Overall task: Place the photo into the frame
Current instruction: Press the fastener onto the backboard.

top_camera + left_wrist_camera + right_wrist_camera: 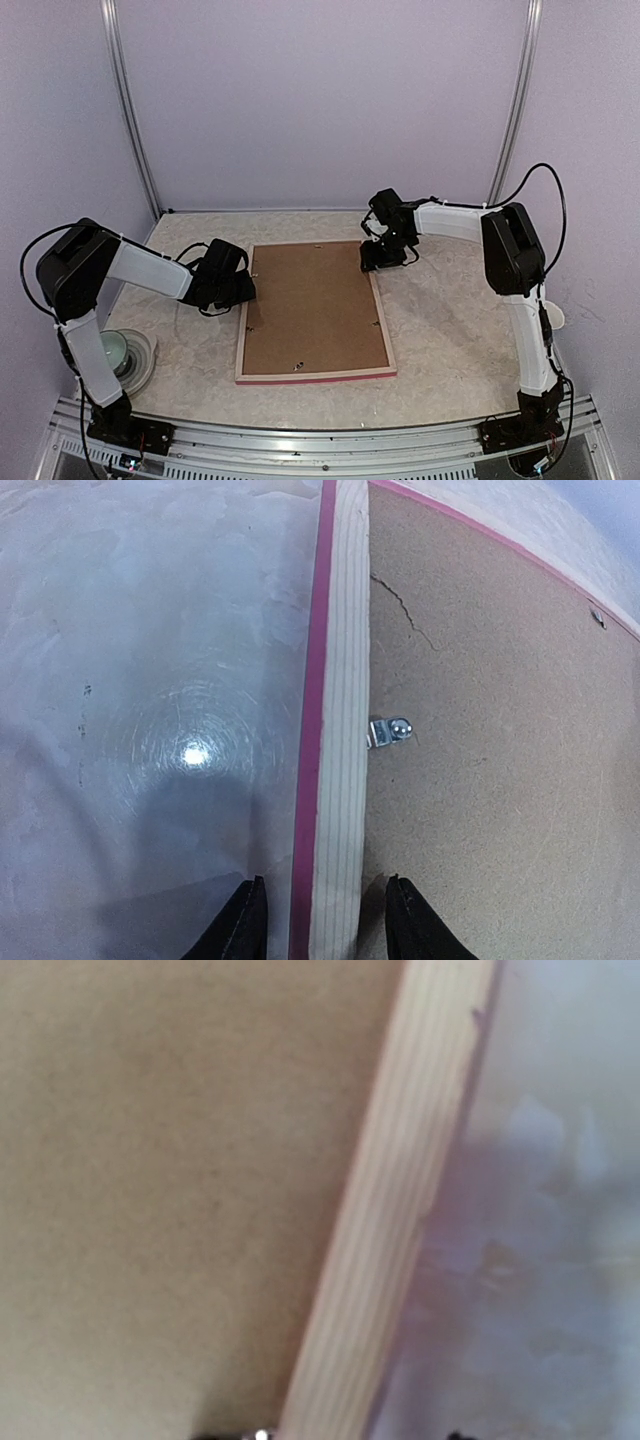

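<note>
The pink-red wooden picture frame (315, 376) lies face down on the marbled worktop (450, 340), with the brown backing board (312, 305) facing up. The left fingers (240, 925) are spread astride its left rail, and the right fingers (222, 1436) are spread astride its right rail.

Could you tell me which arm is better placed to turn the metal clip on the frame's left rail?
Probably left. The left tool straddles the left rail of the frame, with the clip just ahead of it. The right tool sits at the far right corner, across the backing board.

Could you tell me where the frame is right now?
Top view: the frame lies back-up on the table, left gripper at its left rail, right gripper at its far-right corner.
</note>
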Motion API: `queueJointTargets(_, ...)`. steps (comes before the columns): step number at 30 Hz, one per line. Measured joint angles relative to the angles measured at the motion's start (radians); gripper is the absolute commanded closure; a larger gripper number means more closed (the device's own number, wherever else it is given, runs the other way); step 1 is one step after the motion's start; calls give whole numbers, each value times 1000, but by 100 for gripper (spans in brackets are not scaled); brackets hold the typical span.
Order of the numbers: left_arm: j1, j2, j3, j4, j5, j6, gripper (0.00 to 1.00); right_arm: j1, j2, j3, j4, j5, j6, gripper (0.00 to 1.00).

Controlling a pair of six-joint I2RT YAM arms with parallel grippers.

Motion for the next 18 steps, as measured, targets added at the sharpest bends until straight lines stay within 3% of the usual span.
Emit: queueJointTargets(18, 0, 0, 0, 0, -1, 0, 59, -18, 4, 85, -1, 22, 50, 46)
